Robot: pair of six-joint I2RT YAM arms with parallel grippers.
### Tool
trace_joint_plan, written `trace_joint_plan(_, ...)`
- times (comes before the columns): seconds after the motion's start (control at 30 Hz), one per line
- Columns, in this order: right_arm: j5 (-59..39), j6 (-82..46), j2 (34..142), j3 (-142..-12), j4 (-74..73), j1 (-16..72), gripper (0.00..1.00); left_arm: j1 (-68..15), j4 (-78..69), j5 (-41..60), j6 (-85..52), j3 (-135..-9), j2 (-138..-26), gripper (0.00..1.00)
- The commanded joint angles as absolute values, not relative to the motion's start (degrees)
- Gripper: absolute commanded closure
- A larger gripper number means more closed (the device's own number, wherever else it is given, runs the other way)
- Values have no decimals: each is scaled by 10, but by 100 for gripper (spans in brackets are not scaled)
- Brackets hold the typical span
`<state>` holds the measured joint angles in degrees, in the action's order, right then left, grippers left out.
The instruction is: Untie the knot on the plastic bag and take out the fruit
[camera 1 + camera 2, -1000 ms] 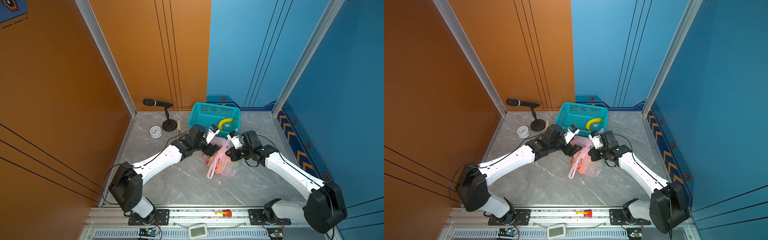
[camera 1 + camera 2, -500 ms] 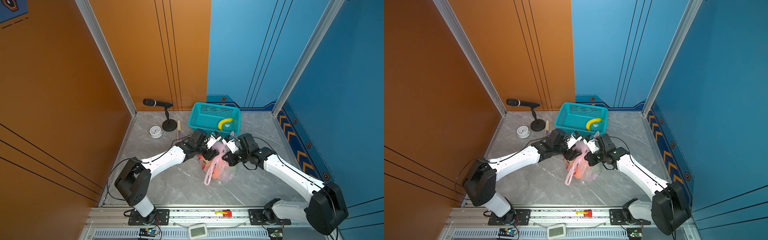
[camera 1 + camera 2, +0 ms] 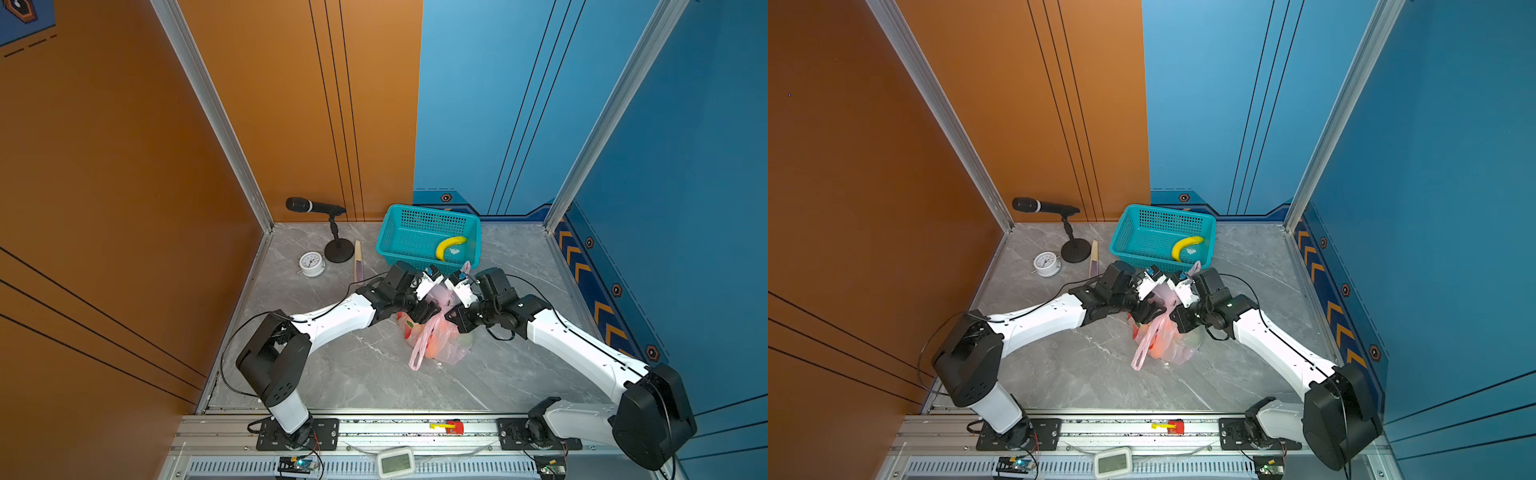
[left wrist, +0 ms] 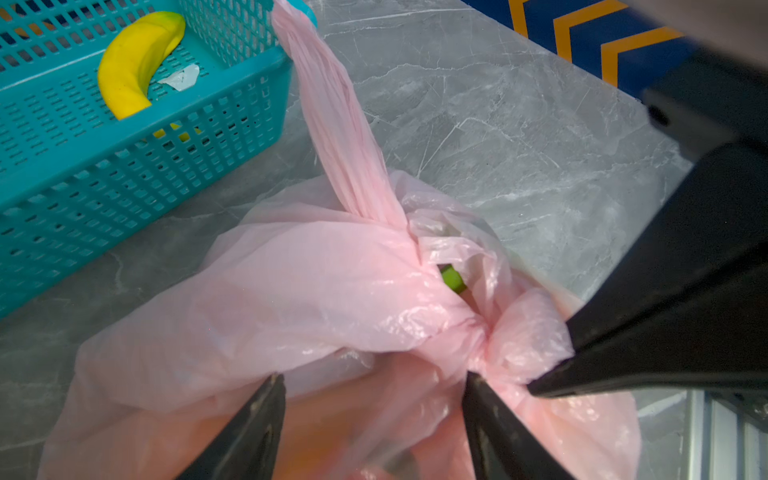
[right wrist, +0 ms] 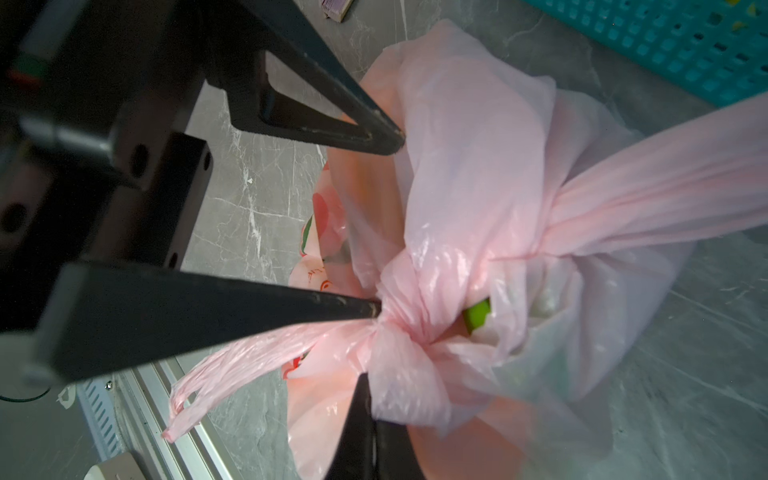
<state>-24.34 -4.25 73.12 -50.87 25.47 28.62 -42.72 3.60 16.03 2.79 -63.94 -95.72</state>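
This is a robot test cell in a lab. An orange panel wall [image 3: 124, 166] on the left of the frame meets a blue panel wall [image 3: 519, 104] on the right, with aluminium corner posts [image 3: 210, 104] between them. Two white-and-black robot arms [image 3: 332, 320] are bolted to an aluminium rail [image 3: 374, 424] along the bottom edge of a grey marble-look desk [image 3: 365, 386].

At the plastic bag: the left gripper [image 4: 372, 376], jaws a little narrower than a second ago, has come down beside the right gripper [image 5: 363, 386], which has barely moved.
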Motion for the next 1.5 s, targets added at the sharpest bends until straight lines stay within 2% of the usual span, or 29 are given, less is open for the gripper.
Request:
trace_joint_plan(0.0,-242,-37,719,-503,259,291,100,-439,29,167,27,-631,-972,30)
trace_joint_plan(0.13,-236,-37,716,-500,261,291,100,-439,29,165,24,-632,-980,42)
trace_joint_plan(0.23,-226,-40,712,-497,257,291,100,-439,27,158,21,-630,-981,56)
trace_joint_plan(0.33,-218,-44,708,-493,250,291,100,-439,26,147,20,-628,-980,64)
trace_joint_plan(0.47,-201,-48,704,-489,243,290,100,-439,25,131,19,-624,-974,82)
trace_joint_plan(0.67,-158,-66,695,-476,223,291,100,-439,24,103,15,-610,-953,100)
trace_joint_plan(0.97,-97,-85,693,-470,219,289,100,-433,28,59,0,-594,-908,100)
trace_joint_plan(1.47,-71,-105,683,-458,211,266,100,-415,31,26,-13,-544,-855,100)
